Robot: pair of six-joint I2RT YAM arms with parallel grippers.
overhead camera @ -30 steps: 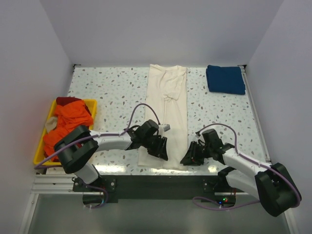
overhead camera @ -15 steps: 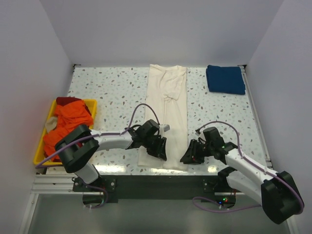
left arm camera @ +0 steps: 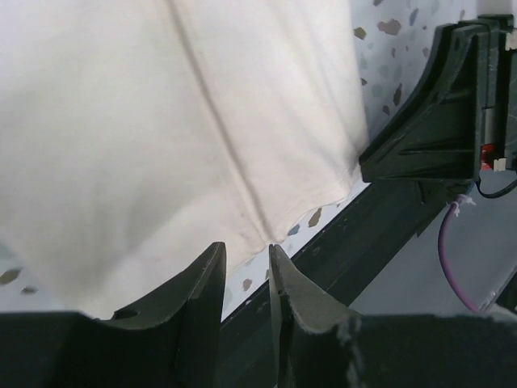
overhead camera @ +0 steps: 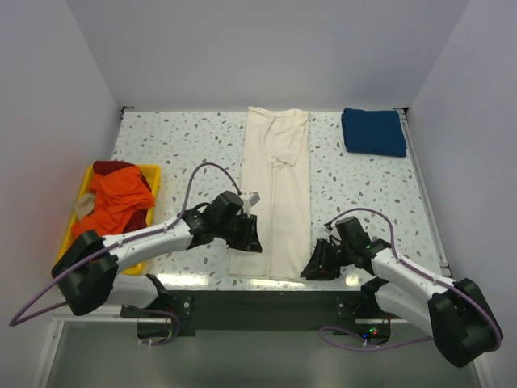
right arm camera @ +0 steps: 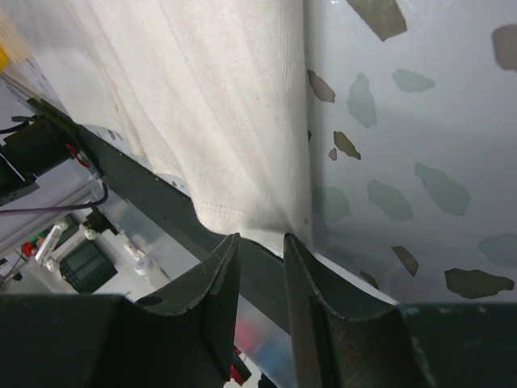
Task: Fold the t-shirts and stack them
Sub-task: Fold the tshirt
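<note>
The cream t-shirt (overhead camera: 279,178) lies as a long narrow strip down the middle of the table, its hem at the front edge. It fills much of the left wrist view (left arm camera: 161,121) and the upper left of the right wrist view (right arm camera: 218,105). My left gripper (overhead camera: 250,242) (left arm camera: 246,252) is over the strip's near left part, jaws a narrow gap apart, the hem just past the tips. My right gripper (overhead camera: 312,270) (right arm camera: 260,238) is at the near right corner, jaws slightly apart, the hem at its tips. A folded dark blue t-shirt (overhead camera: 373,131) lies at the far right. Orange t-shirts (overhead camera: 117,198) and a red one (overhead camera: 109,167) are piled at the left.
The yellow tray (overhead camera: 153,173) holding the orange and red shirts stands at the left edge. The table's dark front rail (overhead camera: 258,295) runs right below the cream shirt's hem. A black part of the right arm (left arm camera: 436,105) shows in the left wrist view.
My left gripper has drawn back to the left, still over the left part of the cream shirt, and the left arm's elbow has swung down. The right gripper has barely moved.
</note>
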